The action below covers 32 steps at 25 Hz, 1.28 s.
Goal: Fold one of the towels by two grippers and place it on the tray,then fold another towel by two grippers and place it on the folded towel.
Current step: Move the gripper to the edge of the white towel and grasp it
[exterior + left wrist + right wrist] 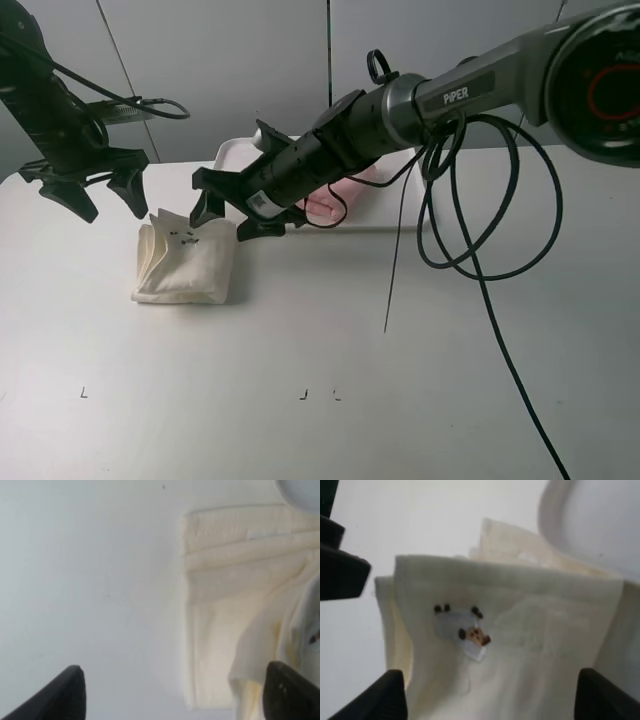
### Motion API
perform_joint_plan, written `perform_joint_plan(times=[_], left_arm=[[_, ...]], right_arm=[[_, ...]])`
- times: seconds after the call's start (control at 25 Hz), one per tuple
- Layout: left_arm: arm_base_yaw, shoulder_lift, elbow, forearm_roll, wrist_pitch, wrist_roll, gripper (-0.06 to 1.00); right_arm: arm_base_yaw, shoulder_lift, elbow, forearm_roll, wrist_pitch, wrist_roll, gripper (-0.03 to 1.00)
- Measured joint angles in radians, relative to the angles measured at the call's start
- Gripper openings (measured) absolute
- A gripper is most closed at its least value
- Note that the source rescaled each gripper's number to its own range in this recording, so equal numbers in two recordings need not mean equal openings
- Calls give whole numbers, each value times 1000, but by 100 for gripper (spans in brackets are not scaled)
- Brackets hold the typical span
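A folded cream towel [186,262] lies on the white tabletop [330,380], left of centre; the right pincer [228,208] hovers released over its far right corner; the left pincer [92,190], also released, hangs just left; a pink towel [345,195] lies in the far tray [232,152].

Plain matte white surface [330,400], filling the lower part of the high view and running back to a grey panelled wall. Marked with a few small dark corner ticks near the front edge. Left of centre, a cream-coloured folded cloth towel [183,262], resting directly on the surface, layered edges toward the left, a small embroidered patch on top. Toward the back, a shallow white rectangular tray [232,152], also set on the surface, close behind the towel. Across the right side, a thin black cable [505,365] trailing toward the front edge.
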Motion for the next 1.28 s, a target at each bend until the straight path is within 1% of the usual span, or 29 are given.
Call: perform_joint_plan(times=[0.08,0.2,0.32,0.64,0.8,0.88,0.96,1.04,1.16,1.2,1.28], left_arm=[[0,0,0,-4,0,2,92],[0,0,0,-19,0,12,92],[0,0,0,-25,2,17,92],[0,0,0,-30,6,30,92],[0,0,0,-36,9,40,92],[0,0,0,-36,9,43,92],[0,0,0,-36,9,43,92],[0,0,0,-36,8,43,92],[0,0,0,-39,8,49,91],[0,0,0,-39,8,51,91],[0,0,0,-41,8,53,91]], right_arm=[[-4,28,0,14,34,18,74],[-4,54,4,32,55,22,74],[-4,58,4,40,52,18,74],[-4,77,4,106,33,-4,73],[-4,107,4,167,48,-33,67],[-4,113,4,182,48,-52,59],[-4,114,4,192,48,-88,47],[-4,114,4,229,48,-129,29],[-4,114,4,298,48,-185,6],[-4,114,4,320,51,-194,1],[-4,114,4,349,70,-230,0]])
